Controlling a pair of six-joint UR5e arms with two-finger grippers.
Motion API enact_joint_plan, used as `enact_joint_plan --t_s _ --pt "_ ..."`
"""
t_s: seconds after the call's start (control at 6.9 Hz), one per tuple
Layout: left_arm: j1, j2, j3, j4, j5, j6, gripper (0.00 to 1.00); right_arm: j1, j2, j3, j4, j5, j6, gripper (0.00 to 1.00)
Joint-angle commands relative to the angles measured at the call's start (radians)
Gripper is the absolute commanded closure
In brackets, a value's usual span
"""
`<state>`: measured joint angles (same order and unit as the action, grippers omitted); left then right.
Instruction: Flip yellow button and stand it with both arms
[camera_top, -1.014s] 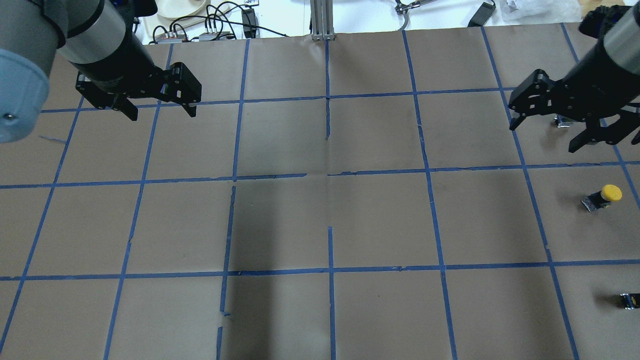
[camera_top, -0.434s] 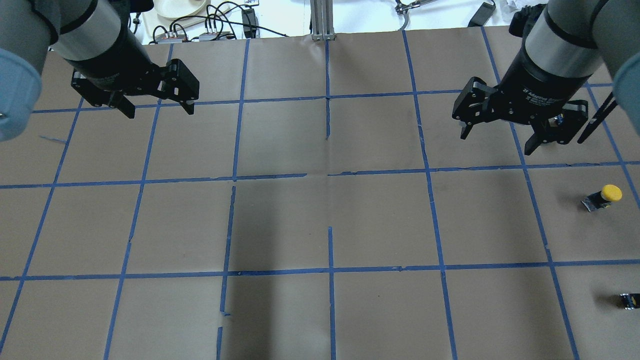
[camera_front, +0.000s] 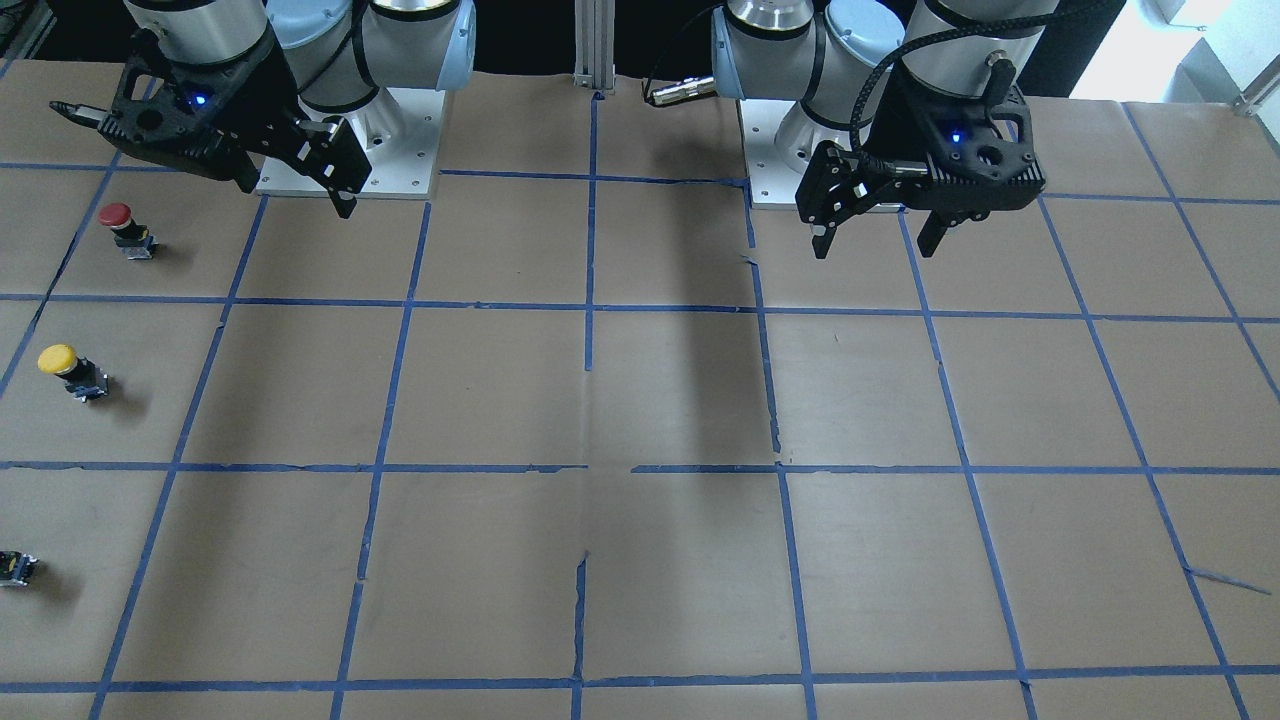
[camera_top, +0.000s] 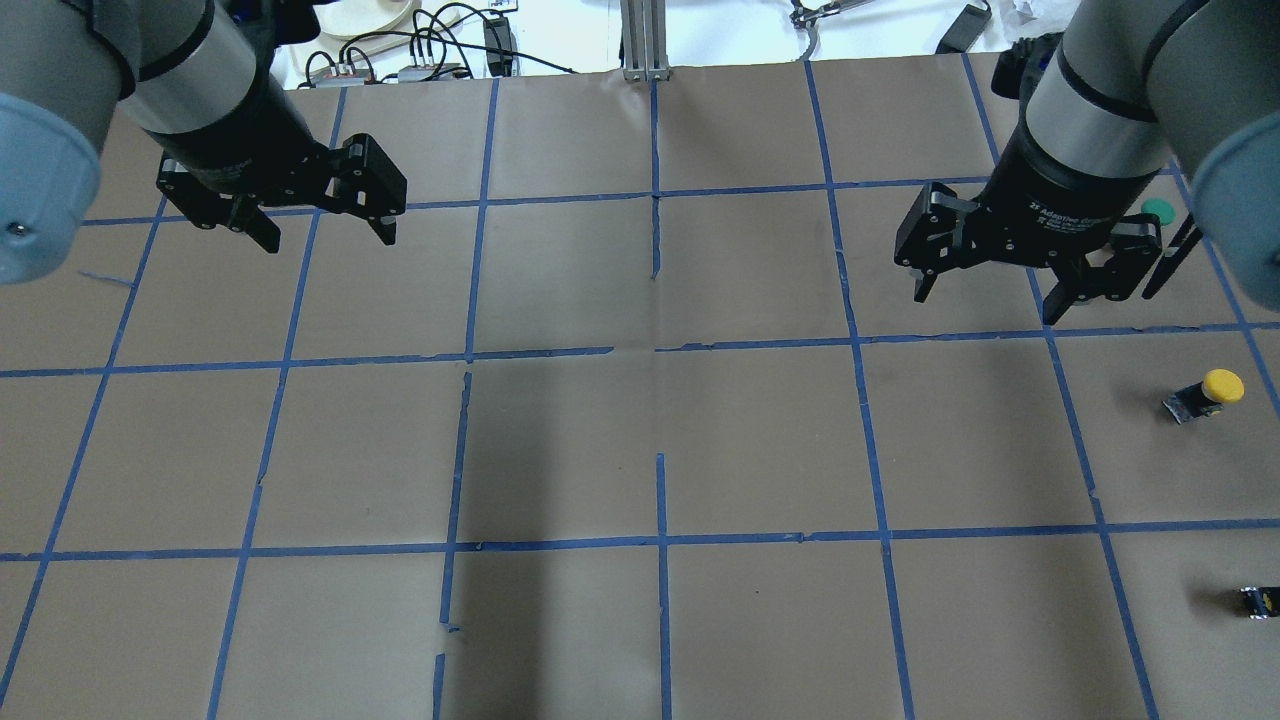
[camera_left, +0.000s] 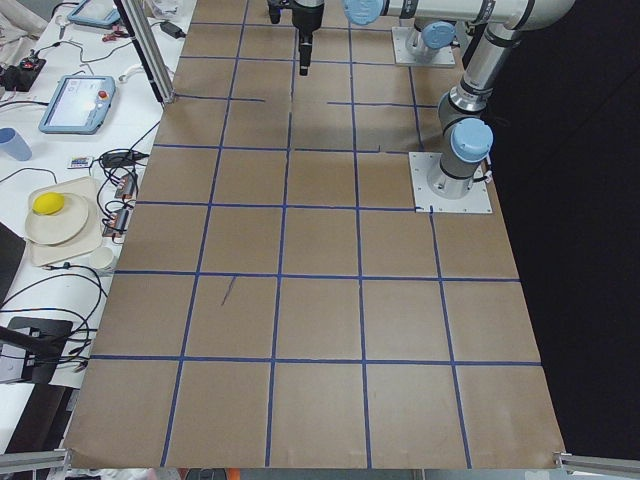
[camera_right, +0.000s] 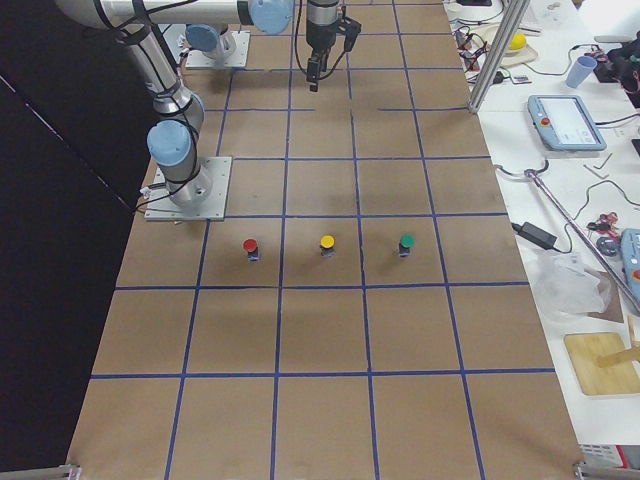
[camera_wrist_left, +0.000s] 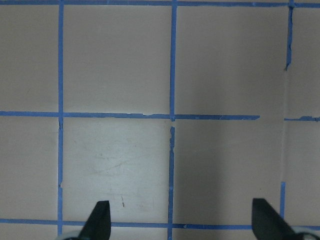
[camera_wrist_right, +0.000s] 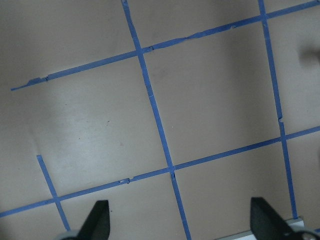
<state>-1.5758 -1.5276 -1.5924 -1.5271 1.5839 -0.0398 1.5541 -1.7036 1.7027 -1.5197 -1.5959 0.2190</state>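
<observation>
The yellow button (camera_top: 1207, 392) sits on the brown paper near the right edge of the overhead view. It also shows in the front view (camera_front: 68, 370) and in the exterior right view (camera_right: 326, 245), where it seems to stand cap up. My right gripper (camera_top: 985, 303) is open and empty, hovering about one grid square up and left of the button, and shows in the front view (camera_front: 295, 195). My left gripper (camera_top: 325, 232) is open and empty far across the table, also in the front view (camera_front: 872, 246). Both wrist views show only paper between open fingertips (camera_wrist_left: 100, 222) (camera_wrist_right: 98, 220).
A red-capped button (camera_front: 124, 227) and a green-capped button (camera_right: 406, 244) flank the yellow one in a row. A small black-grey block (camera_top: 1260, 600) lies at the right edge. Blue tape lines grid the paper. Cables and tools lie beyond the far edge.
My right gripper has swung in from the right edge toward the middle and turned, uncovering a green cap behind it. My left gripper has barely shifted. The yellow button has not moved.
</observation>
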Motion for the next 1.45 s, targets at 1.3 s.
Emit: enact_joint_plan --t_s 1.3 --pt "0.0 -0.009 0.046 -0.022 -0.001 -0.003 0.0 0.024 0.061 -0.123 0.136 0.008 0.046 0.0"
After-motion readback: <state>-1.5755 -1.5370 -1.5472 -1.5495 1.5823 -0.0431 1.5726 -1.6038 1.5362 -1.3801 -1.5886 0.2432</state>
